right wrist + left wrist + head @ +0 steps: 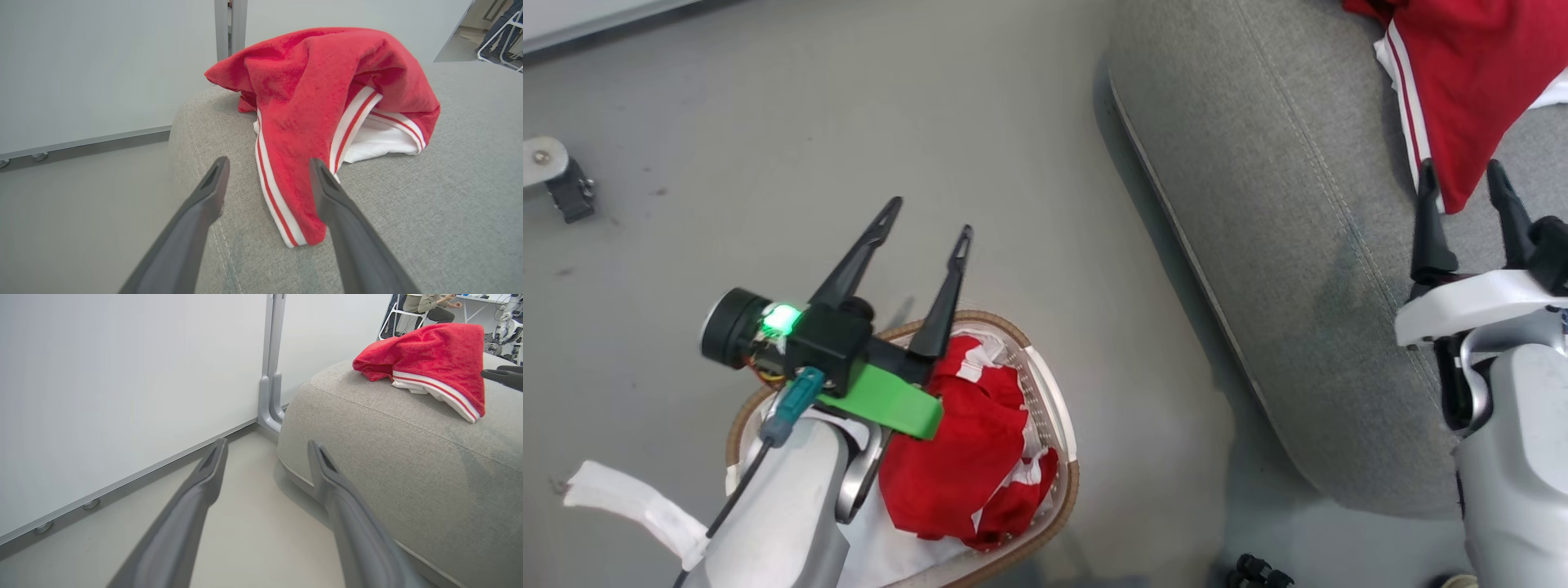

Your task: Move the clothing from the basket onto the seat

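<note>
Done: I'm seeing one garment (1462, 82) lying on the seat (1258, 204), toward its far edge.
Remaining: second garment (964, 457) is sitting in the basket (1066, 457).
Right gripper (1460, 167): standing spread, empty, astride the first garment's corner.
Left gripper (931, 216): hovering spread, empty, over the basket's rim.

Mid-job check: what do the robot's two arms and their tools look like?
The left tool has two long, tapering dark fingers on a black body with a lit green light, a bright green bracket and a teal plug feeding a black cable; pale grey forearm. The right tool has matching dark fingers on a white mount, grey forearm.
</note>
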You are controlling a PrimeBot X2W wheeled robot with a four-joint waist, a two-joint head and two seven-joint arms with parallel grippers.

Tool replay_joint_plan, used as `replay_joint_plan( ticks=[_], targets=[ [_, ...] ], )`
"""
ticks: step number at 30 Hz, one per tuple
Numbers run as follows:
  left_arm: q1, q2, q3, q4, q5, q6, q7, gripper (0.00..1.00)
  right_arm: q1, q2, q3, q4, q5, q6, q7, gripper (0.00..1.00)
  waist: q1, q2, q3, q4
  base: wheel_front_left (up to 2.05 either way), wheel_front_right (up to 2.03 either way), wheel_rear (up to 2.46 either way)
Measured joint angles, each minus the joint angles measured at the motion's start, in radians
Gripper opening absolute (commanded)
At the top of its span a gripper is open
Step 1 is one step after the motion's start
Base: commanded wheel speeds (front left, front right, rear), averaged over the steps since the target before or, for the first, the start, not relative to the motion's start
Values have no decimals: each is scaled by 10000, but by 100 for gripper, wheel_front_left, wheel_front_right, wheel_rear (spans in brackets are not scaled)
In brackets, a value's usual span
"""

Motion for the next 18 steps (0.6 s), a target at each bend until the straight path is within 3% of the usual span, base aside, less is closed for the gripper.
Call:
replay_joint_plan(
  ticks=[11, 18],
  targets=[
    [789, -719, 1873, 255, 217, 0, 0, 100, 215, 408, 1904, -1206, 387, 0, 0, 100, 0, 0, -787, 809, 0, 0, 0],
    [1338, -947, 3126, 431, 267, 2, 0, 100, 641, 412, 2207, -1356, 477, 0, 0, 100, 0, -1, -1290, 1546, 0, 0, 0]
  ],
)
